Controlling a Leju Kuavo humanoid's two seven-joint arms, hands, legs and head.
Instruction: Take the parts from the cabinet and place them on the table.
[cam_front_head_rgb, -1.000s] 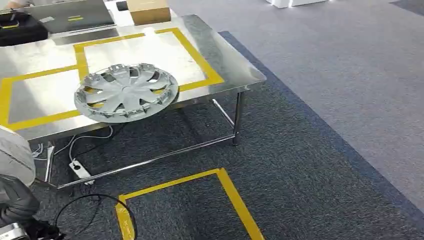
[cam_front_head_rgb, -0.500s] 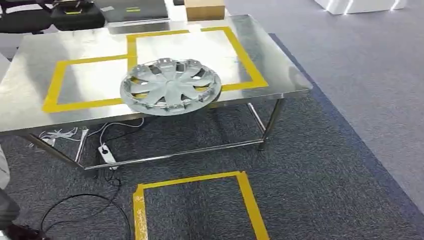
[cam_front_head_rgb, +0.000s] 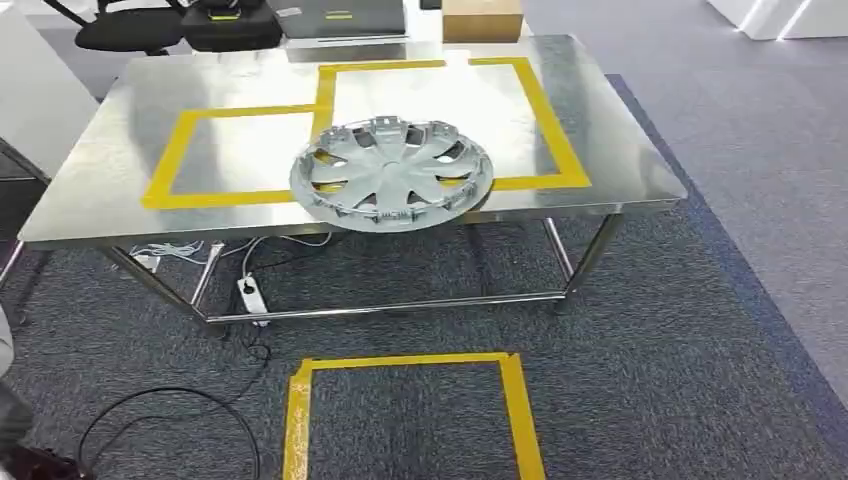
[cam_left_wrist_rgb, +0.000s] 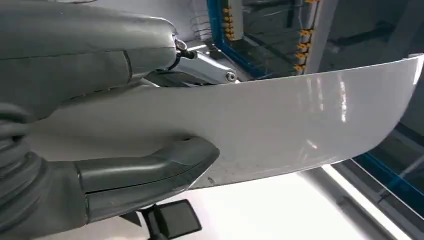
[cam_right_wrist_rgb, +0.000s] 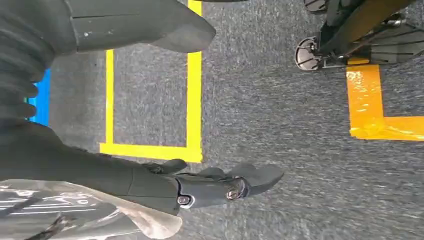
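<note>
My left hand (cam_left_wrist_rgb: 65, 60) grips a long white curved panel (cam_left_wrist_rgb: 300, 120), with the thumb (cam_left_wrist_rgb: 145, 170) pressed under its edge and the fingers over the top. A silver hubcap (cam_front_head_rgb: 392, 174) lies on the steel table (cam_front_head_rgb: 100, 170), across the near side of the yellow taped rectangles (cam_front_head_rgb: 240, 112) and overhanging the front edge slightly. My right hand (cam_right_wrist_rgb: 200, 187) hangs over the grey carpet with its fingers stretched out and nothing in it. A white surface (cam_front_head_rgb: 40, 95) fills the left edge of the head view beside the table.
A yellow taped square (cam_front_head_rgb: 405, 410) marks the carpet before the table. Under the table lie a power strip (cam_front_head_rgb: 252, 295) and white leads; a black cable loop (cam_front_head_rgb: 170, 430) lies at the near left. A cardboard box (cam_front_head_rgb: 482, 18) and a black chair (cam_front_head_rgb: 130, 28) stand behind. Blue-framed shelving (cam_left_wrist_rgb: 260, 35) is behind the panel.
The head camera has swung round, so the table has slid rightwards in the picture and now faces me squarely. The hubcap keeps its place on the table.
</note>
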